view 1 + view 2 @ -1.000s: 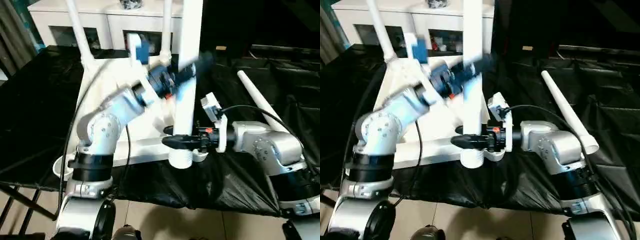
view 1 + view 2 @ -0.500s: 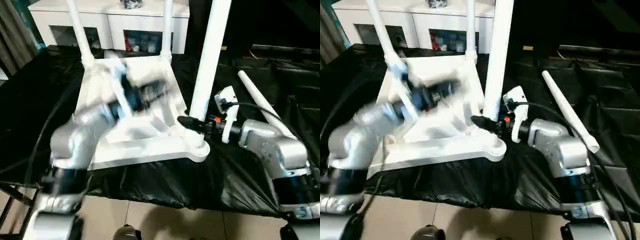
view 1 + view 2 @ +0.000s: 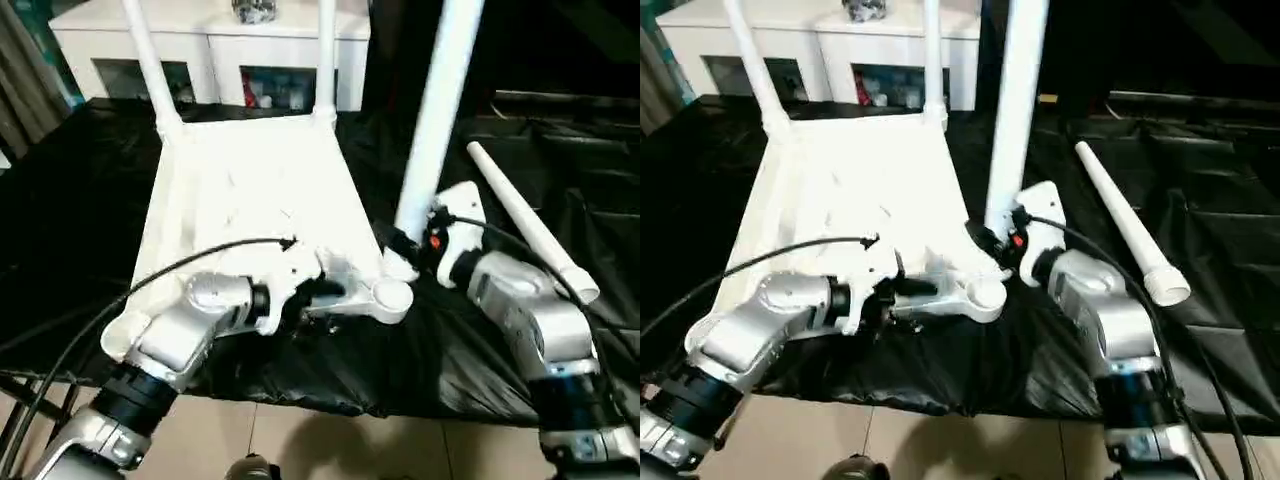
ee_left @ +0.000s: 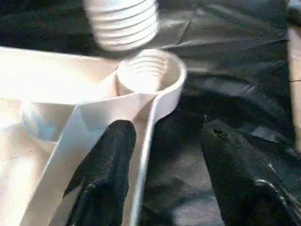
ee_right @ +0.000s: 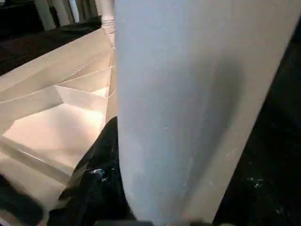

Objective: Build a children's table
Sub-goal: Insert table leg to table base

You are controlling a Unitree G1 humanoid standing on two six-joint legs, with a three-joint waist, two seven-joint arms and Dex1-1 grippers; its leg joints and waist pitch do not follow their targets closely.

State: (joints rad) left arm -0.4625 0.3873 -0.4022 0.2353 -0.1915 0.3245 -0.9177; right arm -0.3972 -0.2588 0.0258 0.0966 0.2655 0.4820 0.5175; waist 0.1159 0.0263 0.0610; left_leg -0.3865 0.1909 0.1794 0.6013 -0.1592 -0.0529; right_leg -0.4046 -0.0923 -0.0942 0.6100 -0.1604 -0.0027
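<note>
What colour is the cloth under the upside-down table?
Black: the cloth is a dark, crinkled sheet under the white table top, clearest in the left eye view.

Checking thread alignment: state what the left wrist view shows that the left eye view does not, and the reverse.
Left wrist view adds: the held leg has a threaded end hanging just above the corner socket, not yet in; the left gripper stands astride the tabletop rim. Left eye view adds: the right gripper gripping that leg, two standing legs at the far corners, a loose leg. Both share socket, held leg and black cloth.
</note>
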